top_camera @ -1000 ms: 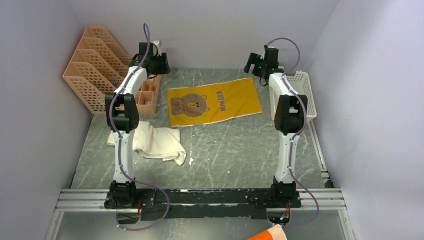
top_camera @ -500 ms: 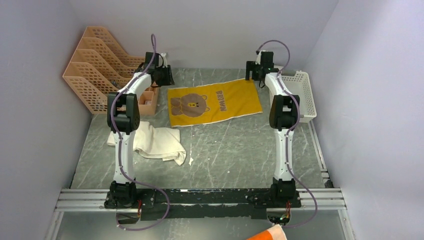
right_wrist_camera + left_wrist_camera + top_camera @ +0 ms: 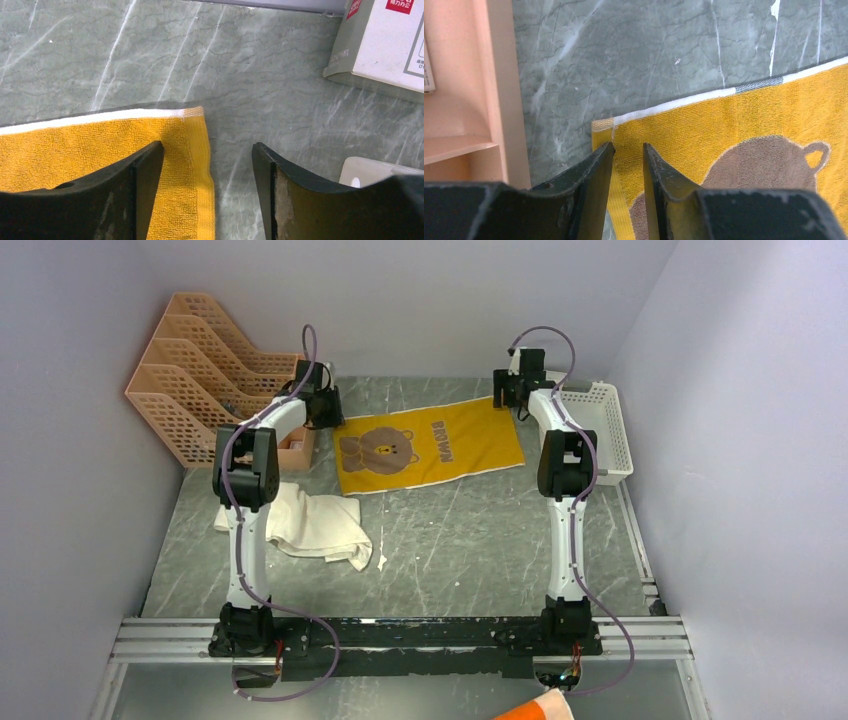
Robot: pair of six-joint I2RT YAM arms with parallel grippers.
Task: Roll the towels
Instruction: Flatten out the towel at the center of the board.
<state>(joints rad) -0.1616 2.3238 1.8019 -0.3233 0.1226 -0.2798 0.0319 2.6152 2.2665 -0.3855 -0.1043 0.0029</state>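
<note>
Nothing is rolled yet: the yellow towel [image 3: 430, 445] lies flat at the far middle of the table [image 3: 480, 540], the white towel [image 3: 310, 525] lies crumpled by the left arm, the left gripper [image 3: 628, 146] stands narrow over the yellow towel's far-left corner (whether it pinches, I cannot tell), and the right gripper [image 3: 207, 145] stands wide over the far-right corner.

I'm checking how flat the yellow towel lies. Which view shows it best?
The top external view: the yellow towel shows almost whole there, spread flat with its bear print up. The left wrist view catches only one far corner and part of the bear; the right wrist view catches only the other far corner.
</note>
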